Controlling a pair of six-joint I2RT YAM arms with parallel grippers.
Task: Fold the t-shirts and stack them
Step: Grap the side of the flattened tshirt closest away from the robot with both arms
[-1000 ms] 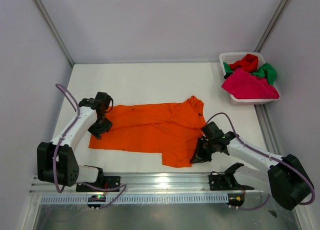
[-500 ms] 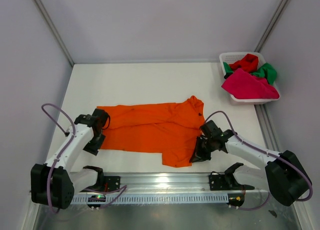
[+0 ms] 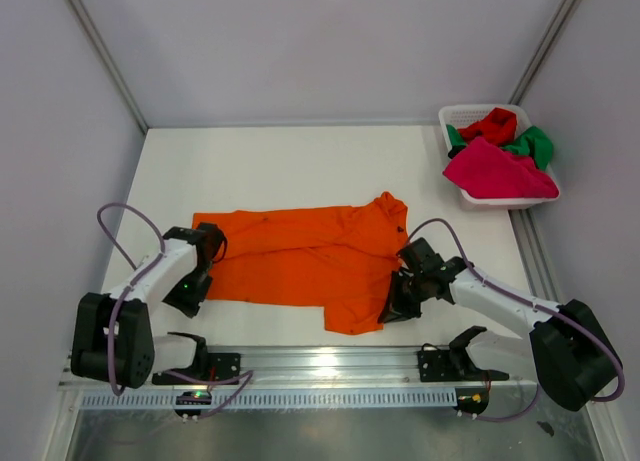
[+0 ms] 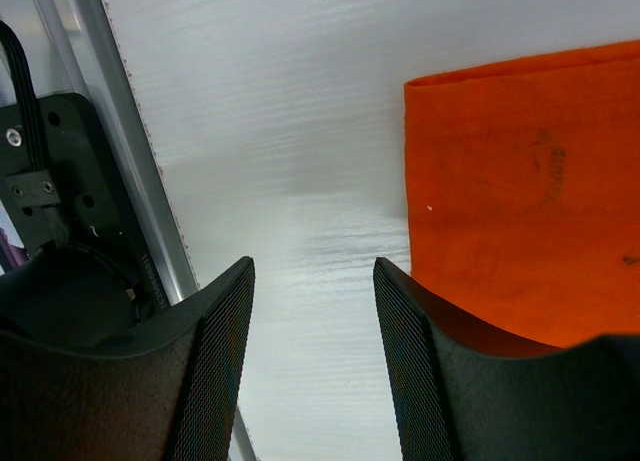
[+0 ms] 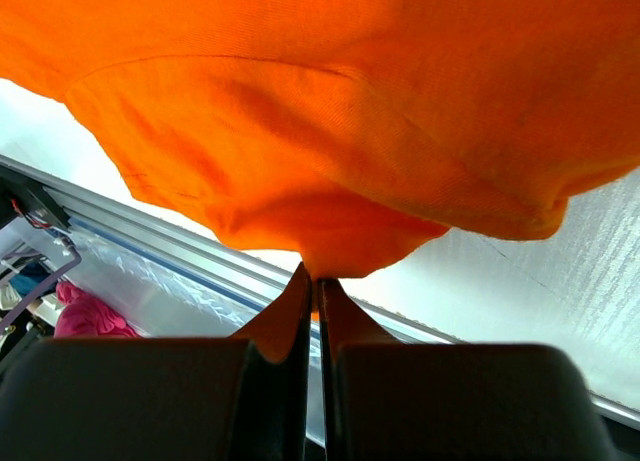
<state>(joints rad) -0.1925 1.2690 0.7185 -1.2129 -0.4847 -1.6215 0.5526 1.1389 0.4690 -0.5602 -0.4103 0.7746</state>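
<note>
A bright orange t-shirt (image 3: pixel 300 259) lies spread flat across the middle of the white table. My left gripper (image 3: pixel 188 291) hovers open at its near left corner. In the left wrist view the left gripper (image 4: pixel 312 361) frames bare table, with the orange t-shirt (image 4: pixel 520 201) beside and under the right finger. My right gripper (image 3: pixel 392 306) is at the shirt's near right edge. In the right wrist view the right gripper (image 5: pixel 318 281) is shut on a pinch of the orange t-shirt (image 5: pixel 350 111), which is lifted there. Red (image 3: pixel 492 126), green (image 3: pixel 535 143) and magenta-pink (image 3: pixel 495 171) t-shirts lie heaped in the basket.
The white lattice basket (image 3: pixel 462 109) stands at the far right corner of the table. A metal rail (image 3: pixel 320 361) with the arm mounts runs along the near edge. The rail (image 4: pixel 100 131) lies close to the left gripper. Grey walls enclose the table.
My left arm has swung from the shirt's far left edge down toward its near left corner. The right gripper has kept its hold in the same place.
</note>
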